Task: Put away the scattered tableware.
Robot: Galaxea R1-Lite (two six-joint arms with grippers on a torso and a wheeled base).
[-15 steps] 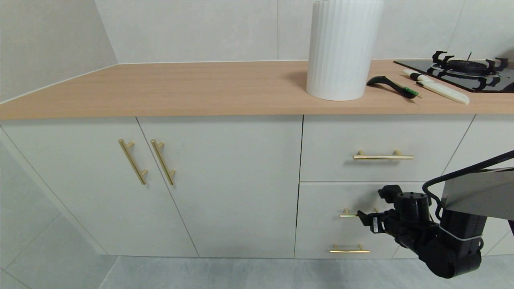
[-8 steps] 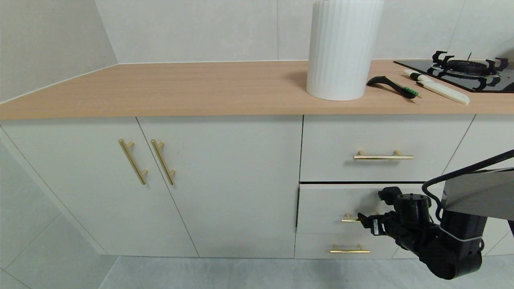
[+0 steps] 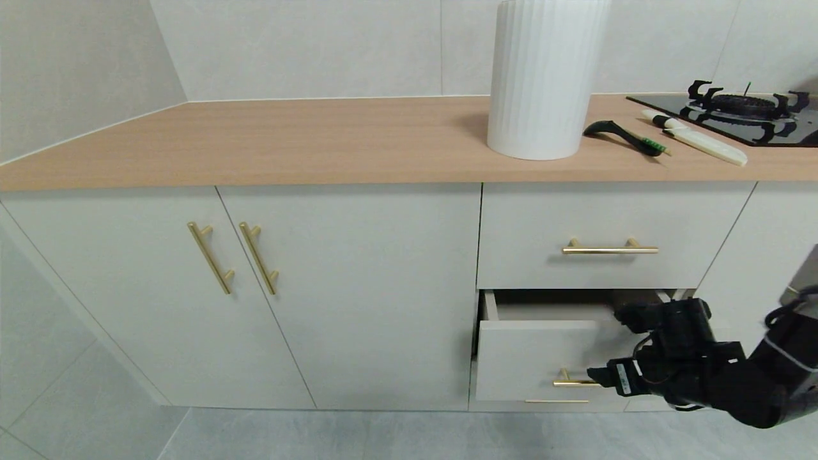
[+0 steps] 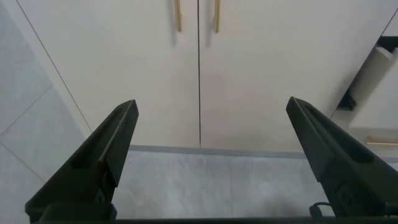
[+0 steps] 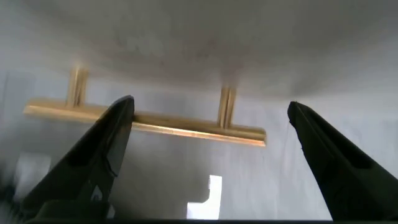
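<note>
The right end effector is hanging at the gold handle of the middle drawer, low at the front of the cabinet run, and the drawer is now standing clearly pulled out, with a dark gap and its inner side wall showing under the top drawer. A second ago it was sitting flush, and half a second ago only a thin slit was showing. The arm has drawn back with it toward the robot. In the right wrist view the end effector's fingers are standing wide apart, with the handle running crosswise just beyond them. The left end effector is also holding its fingers spread, gripping nothing, facing the two cabinet doors and the grey floor. The tableware is lying where it was, up on the tabletop: a black utensil just beside a tall white ribbed container, and a white knife next to it, near the edge of the stove.
</note>
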